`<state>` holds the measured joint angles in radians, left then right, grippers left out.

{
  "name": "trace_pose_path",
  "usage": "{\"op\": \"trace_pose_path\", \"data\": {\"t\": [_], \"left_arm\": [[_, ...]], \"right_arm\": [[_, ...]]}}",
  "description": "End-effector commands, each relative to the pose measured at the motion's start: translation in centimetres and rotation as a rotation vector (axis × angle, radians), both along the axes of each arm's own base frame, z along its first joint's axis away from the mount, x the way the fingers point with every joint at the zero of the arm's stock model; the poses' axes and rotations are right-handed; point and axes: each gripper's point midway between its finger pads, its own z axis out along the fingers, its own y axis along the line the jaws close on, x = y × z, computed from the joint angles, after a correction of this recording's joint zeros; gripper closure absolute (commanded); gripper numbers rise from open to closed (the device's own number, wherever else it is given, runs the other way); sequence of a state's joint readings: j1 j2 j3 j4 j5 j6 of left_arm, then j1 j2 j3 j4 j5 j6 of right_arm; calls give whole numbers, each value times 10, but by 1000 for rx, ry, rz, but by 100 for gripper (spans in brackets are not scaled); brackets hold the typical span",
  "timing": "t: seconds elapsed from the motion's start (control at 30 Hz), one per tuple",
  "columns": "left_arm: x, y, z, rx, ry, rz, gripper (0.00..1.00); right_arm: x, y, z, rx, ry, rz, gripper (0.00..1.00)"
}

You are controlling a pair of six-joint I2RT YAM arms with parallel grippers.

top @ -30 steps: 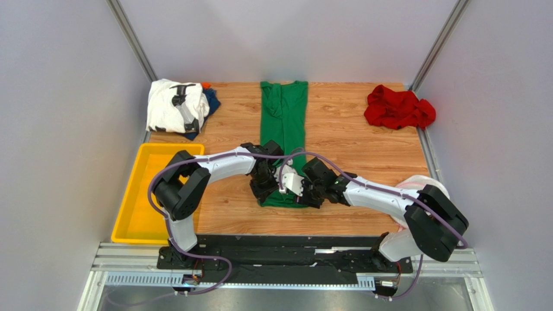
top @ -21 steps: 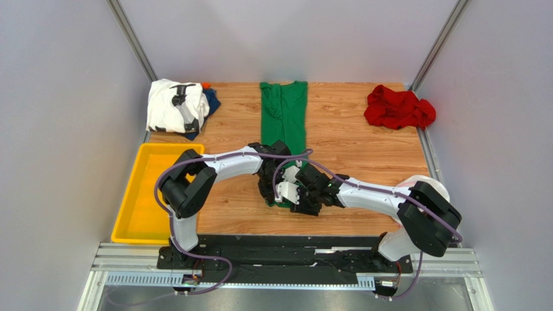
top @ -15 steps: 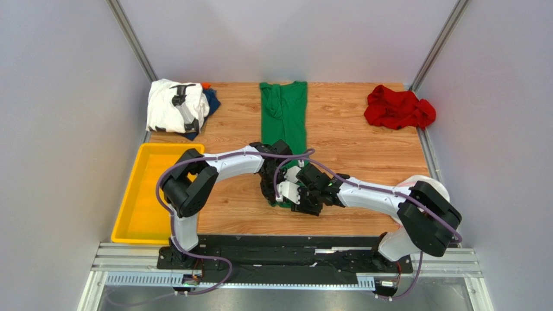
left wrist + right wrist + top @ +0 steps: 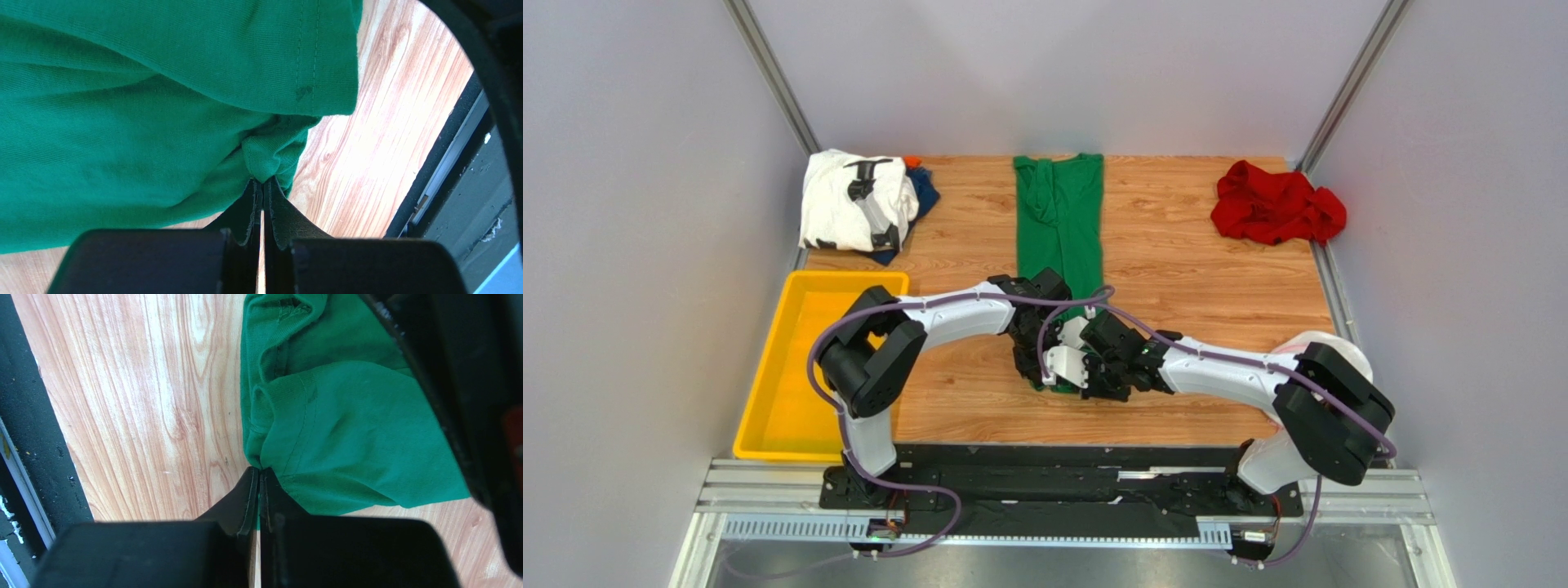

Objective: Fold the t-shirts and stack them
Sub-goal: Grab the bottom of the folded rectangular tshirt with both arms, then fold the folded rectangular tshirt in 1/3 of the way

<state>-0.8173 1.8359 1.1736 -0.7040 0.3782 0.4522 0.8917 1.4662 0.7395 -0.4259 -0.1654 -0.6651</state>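
- The plain bright green cotton t-shirt (image 4: 1059,227) lies as a long narrow strip down the middle of the wooden counter (image 4: 1192,294). Its long axis runs from the far edge towards the near edge, with the collar end at the far edge.
- The near end of the strip sits under both arms, well short of the near edge. This is the end the next move turns on. It looks due to be lifted and carried along the long axis towards the far end, to halve the strip.
- The left hand (image 4: 263,182) is at the left side of that near end, its jaws pinched tight on a small bunched fold of green cloth.
- The right hand (image 4: 259,473) is at the right side of the same end, just beside the left. Its jaws are also closed, nipping the edge of the green cloth down at the wood.
- Both hands have hold of the shirt, so neither has further to reach. An even lift should keep the hem straight.
- The white t-shirt with black print (image 4: 848,196) lies at the far left corner, over a dark blue t-shirt (image 4: 924,190).
- The crumpled red t-shirt (image 4: 1274,205) is at the far right corner.
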Motion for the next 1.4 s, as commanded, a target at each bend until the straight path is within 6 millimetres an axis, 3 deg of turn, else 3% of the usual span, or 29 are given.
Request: {"op": "trace_pose_path", "data": {"t": [0.0,0.33,0.6,0.87,1.07,1.37], "left_arm": [[-1,-4,9,-36,-49,-47,100],[-9,1,45,-122,-107,-53,100],[-15,3,66,-177,-135,-49,100],[-2,3,68,-165,-197,-46,100],[17,3,79,-188,-242,-10,100],[72,1,108,-240,-362,73,100]], "right_arm": [[-1,-9,2,-31,-8,-18,100],[-11,-14,44,10,-1,-47,100],[-16,-14,65,33,-17,-60,100],[5,-16,73,12,-118,-69,100],[29,-12,91,32,-171,-95,100],[81,-11,125,87,-237,-185,100]]}}
